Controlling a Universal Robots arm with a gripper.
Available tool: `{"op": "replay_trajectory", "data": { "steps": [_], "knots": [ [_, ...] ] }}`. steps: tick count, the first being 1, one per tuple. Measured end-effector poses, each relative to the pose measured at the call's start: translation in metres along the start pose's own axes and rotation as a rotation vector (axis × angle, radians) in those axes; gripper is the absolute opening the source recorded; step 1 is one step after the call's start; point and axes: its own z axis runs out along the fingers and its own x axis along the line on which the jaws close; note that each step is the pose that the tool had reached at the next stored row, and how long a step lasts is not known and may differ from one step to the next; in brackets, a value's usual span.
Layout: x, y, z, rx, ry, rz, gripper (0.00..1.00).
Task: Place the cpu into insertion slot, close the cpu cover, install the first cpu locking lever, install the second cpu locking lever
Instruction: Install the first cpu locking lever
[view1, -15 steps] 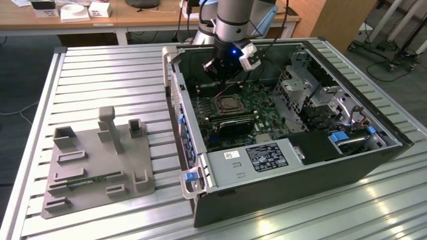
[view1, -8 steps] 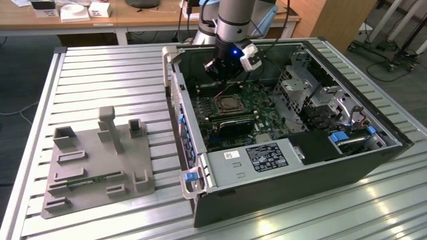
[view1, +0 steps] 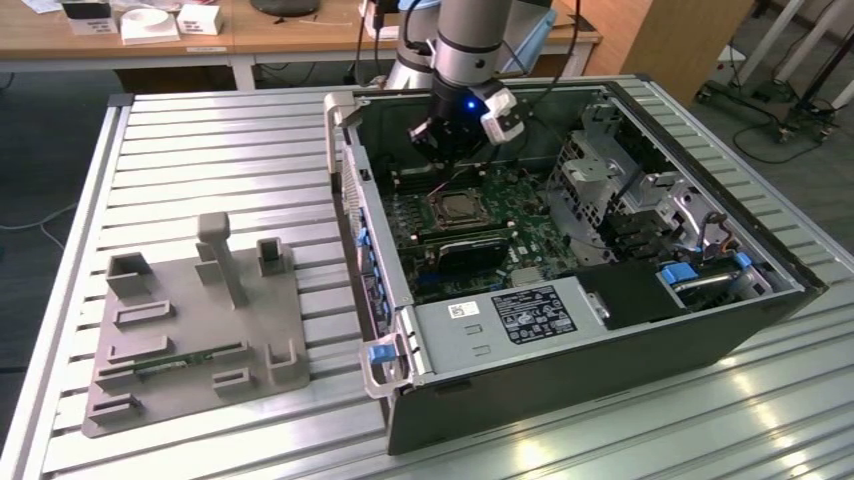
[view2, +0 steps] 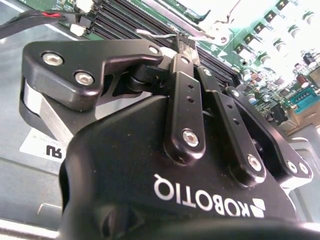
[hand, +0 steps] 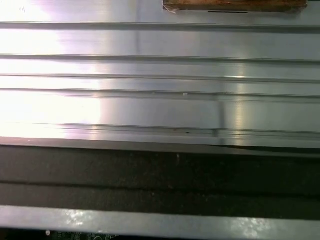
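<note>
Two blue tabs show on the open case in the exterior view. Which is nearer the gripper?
The blue tab on the case's front corner; the other blue tab sits inside the case at the exterior view's right, beside the drive bays, farther from the gripper.

Ribbed metal table (view1: 200, 140) — wooden desk (view1: 267, 35) behind

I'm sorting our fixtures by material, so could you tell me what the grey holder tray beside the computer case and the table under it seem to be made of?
The holder tray looks like matte grey plastic, perhaps printed: dull, even colour, no glints. The table looks like bare ribbed aluminium, with bright streaky reflections along its grooves.
</note>
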Motion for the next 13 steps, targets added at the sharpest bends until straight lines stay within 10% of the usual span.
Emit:
{"op": "replay_trajectory", "data": {
  "steps": [13],
  "knots": [
    [-0.0063,-0.0004,0.0036,-0.0002,0.0001,0.000,0.10]
  ]
}}
